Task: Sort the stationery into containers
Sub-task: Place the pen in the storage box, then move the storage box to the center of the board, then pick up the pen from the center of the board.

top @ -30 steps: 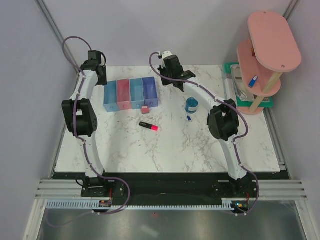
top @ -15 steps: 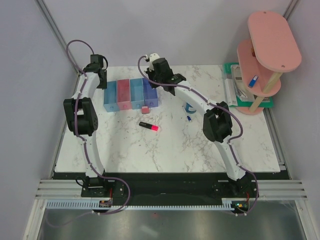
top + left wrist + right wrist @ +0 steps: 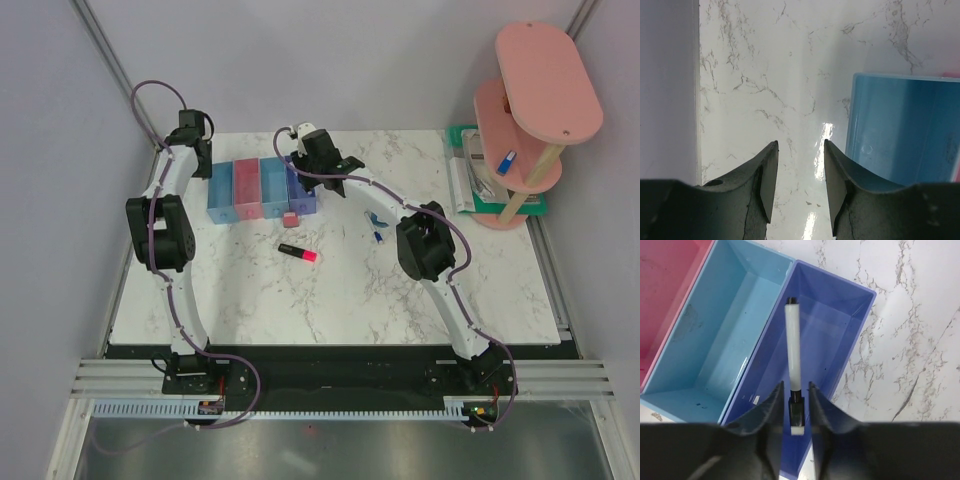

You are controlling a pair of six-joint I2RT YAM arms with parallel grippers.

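Right wrist, pen (image 3: 792,350) released by right gripper (image 3: 795,388)

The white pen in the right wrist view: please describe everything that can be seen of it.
The white pen is thin, apparently smooth plastic, with a black far tip and a black band at the grip. The right end effector has let go of its near end over the violet-blue tray. Nothing visibly touches it.
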